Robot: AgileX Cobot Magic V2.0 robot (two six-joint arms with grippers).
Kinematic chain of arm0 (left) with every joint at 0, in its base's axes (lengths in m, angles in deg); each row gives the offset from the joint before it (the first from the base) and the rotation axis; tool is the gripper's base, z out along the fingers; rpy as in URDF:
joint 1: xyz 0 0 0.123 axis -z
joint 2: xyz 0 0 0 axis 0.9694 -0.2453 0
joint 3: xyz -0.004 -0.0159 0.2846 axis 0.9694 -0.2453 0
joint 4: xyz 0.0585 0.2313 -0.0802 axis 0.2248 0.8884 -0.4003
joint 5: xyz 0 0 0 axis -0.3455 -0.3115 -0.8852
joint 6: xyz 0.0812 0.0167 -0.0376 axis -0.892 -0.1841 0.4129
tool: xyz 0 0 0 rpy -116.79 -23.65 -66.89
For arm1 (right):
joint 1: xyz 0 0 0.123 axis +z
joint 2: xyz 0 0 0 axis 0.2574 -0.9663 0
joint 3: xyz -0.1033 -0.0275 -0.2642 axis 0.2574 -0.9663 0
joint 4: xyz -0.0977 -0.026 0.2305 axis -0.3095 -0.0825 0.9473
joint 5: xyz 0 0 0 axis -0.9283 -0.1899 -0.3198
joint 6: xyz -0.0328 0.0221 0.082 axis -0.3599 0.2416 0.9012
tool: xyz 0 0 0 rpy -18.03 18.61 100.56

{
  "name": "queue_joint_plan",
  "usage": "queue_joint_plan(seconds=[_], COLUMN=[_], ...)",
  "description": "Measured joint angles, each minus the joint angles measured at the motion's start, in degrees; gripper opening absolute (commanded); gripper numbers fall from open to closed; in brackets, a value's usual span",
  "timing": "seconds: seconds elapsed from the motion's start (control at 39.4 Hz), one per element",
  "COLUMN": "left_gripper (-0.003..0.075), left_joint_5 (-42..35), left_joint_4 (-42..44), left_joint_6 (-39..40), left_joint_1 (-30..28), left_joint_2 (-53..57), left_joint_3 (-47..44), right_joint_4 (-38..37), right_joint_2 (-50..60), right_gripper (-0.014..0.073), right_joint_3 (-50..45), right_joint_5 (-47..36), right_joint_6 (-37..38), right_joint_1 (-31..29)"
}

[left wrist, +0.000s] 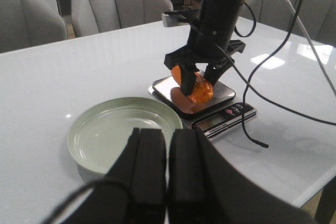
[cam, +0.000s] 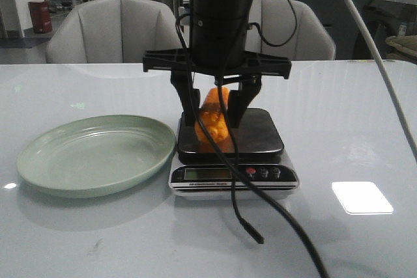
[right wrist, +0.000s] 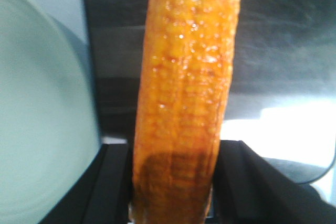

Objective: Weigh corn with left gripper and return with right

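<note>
Step in hand: the return half of the task, judging by the right gripper (cam: 212, 118), a matte black two-fingered claw on a black arm, standing over the scale with the cob between its fingers.
Corn: the orange-yellow cob with rows of kernels (cam: 214, 122) sits tilted on the dark steel platform of the small digital kitchen scale (cam: 260, 136), its lower end on or just above the plate of the scale; which of the two cannot be told.
Right gripper state: its jaws are closed in against both sides of the cob, as the right wrist view shows, with black fingers (right wrist: 110, 182) flanking the corn (right wrist: 184, 103).
Left gripper state: the matte black blocky claw (left wrist: 169, 171) hangs above the near table edge, well apart from the scale, its fingers pressed together with nothing between them.
Destination: the pale green, shallow round plate (cam: 39, 161) lies just beside the scale, on the left, with nothing in it.
Next move calls for: a straight lift clear of the platform, then a short carry leftward over the plate rim, and a low release so the cob does not roll.
Risk: the loose black cable (cam: 260, 200) trails over the front of the scale and could drag.
Hard to make out: the reading on the scale's display (cam: 205, 174) is too small and dim to read; the right wrist view is blurred and cuts off both ends of the cob.
</note>
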Motion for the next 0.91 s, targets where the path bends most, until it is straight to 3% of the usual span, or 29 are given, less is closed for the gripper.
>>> queue_joint_plan(seconds=[0.46, 0.74, 0.91], left_gripper=[0.0124, 0.0124, 0.0124], left_joint_5=[0.0, 0.0, 0.0], left_joint_4=[0.0, 0.0, 0.0], left_joint_6=[0.0, 0.0, 0.0], left_joint_1=[0.0, 0.0, 0.0], left_joint_2=[0.0, 0.0, 0.0], left_joint_3=[0.0, 0.0, 0.0], right_joint_4=[4.55, 6.3, 6.73], right_joint_2=[-3.95, -6.93, -7.86], right_gripper=[0.0217, 0.0495, 0.0532], right_joint_3=[2.8, 2.8, 2.8], right_joint_5=[-13.32, -16.85, -17.5], right_joint_6=[0.09, 0.34, 0.45], right_joint_1=[10.33, 10.57, 10.57])
